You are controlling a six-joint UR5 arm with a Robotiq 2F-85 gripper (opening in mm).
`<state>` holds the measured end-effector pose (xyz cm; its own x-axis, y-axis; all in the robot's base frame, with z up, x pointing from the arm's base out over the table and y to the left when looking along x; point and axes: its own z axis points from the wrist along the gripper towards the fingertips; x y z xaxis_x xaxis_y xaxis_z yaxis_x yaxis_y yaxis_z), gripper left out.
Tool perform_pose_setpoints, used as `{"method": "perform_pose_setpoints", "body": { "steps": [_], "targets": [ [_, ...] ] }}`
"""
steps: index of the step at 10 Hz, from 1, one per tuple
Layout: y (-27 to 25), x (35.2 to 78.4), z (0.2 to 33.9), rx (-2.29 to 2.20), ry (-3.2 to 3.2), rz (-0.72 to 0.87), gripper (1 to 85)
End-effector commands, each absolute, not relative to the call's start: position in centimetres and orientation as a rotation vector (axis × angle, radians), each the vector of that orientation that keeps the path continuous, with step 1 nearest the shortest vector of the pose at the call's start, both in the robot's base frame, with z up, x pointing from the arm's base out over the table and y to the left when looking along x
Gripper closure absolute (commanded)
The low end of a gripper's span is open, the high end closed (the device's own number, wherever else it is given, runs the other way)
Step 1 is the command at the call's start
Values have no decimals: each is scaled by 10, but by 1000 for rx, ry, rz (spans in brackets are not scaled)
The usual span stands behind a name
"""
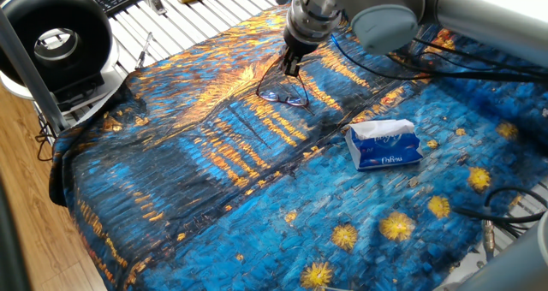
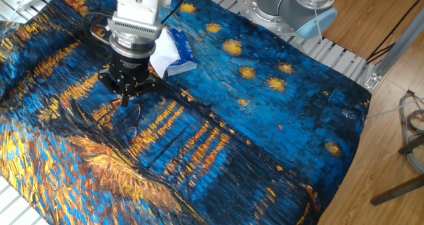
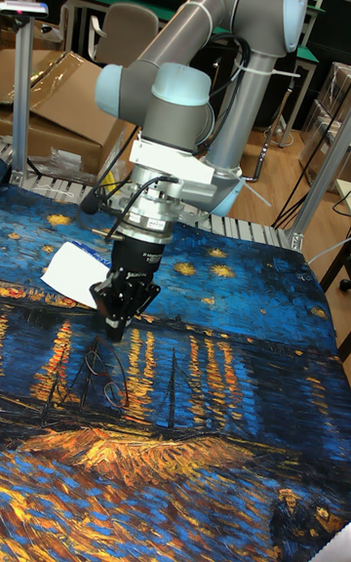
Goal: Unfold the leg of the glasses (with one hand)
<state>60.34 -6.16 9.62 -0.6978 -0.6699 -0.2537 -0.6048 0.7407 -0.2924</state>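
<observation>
Thin dark-framed glasses [image 1: 284, 94], one pair, lying beyond one tissue pack [image 1: 384, 144]; one hand [image 1: 292, 68], fingers together, above them.

A soft, wrinkled blue-and-orange painted-print cloth [image 1: 214, 205] covers the table, under thin glossy-lensed dark-rimmed glasses [image 1: 284, 94] and a matt black gripper [image 2: 125, 100].

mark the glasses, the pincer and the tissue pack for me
glasses [image 1: 284, 93]: one fixed view, on the thin frame lying on the cloth.
pincer [image 2: 125, 101]: the other fixed view, at the fingertips, which look closed together above the glasses.
tissue pack [image 1: 387, 147]: one fixed view, on the blue side panel.
</observation>
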Motion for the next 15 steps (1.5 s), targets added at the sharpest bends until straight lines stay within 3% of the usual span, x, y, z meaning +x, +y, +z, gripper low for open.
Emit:
{"method": "perform_pose_setpoints", "body": {
  "steps": [1, 3, 9, 15],
  "targets": [
    [-66, 614, 93, -982, 2569, -288, 817],
    [-72, 616, 88, -980, 2549, -295, 823],
    [-120, 609, 96, -926, 2595, -510, 837],
    [-122, 599, 94, -881, 2646, -503, 837]
  ]
}}
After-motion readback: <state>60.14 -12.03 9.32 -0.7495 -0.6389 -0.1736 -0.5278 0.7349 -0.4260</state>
